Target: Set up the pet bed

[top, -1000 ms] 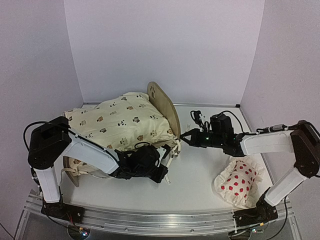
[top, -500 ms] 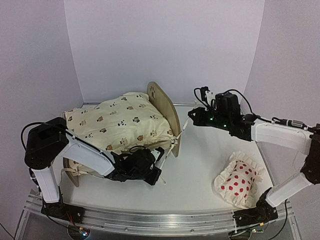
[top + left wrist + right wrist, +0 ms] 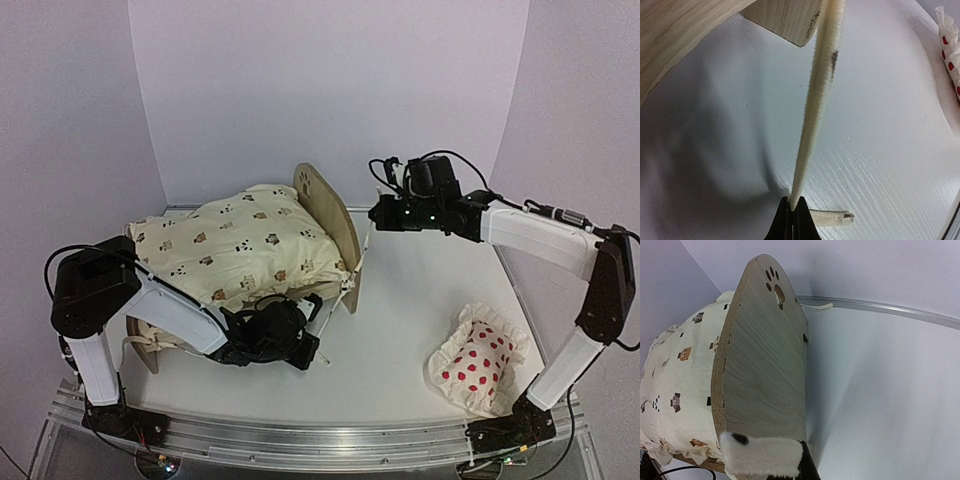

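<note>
The left pincer (image 3: pixel 791 210), shut on a cream tie (image 3: pixel 817 100), sits just beside the near-right corner of the pet bed (image 3: pixel 330 215). The right pincer (image 3: pixel 378 214), raised to the right, grips a 2nd tie (image 3: pixel 362 255) from that corner. The bed lies left on the tabletop (image 3: pixel 400 330), long axis left-to-right.

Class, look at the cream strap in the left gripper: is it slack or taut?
Taut: the cream strap runs straight up from the shut left gripper, with no sag.
</note>
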Controlling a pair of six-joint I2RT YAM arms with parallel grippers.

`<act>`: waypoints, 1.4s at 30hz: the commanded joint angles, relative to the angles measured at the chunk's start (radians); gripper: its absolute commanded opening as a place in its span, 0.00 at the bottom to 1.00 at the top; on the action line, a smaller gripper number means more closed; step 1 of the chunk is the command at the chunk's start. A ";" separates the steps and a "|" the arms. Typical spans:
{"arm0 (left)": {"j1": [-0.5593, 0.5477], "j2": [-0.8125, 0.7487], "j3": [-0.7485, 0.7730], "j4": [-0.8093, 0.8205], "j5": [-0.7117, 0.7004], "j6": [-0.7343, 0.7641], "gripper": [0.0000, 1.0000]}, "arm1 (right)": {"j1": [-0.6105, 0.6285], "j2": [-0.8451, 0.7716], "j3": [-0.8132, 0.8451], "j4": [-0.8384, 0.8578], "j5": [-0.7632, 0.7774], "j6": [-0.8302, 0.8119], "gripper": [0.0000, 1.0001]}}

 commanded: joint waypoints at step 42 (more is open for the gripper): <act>-0.018 -0.644 0.013 -0.676 -0.301 0.055 0.99 | -0.066 -0.471 -0.467 -0.885 0.501 0.671 0.98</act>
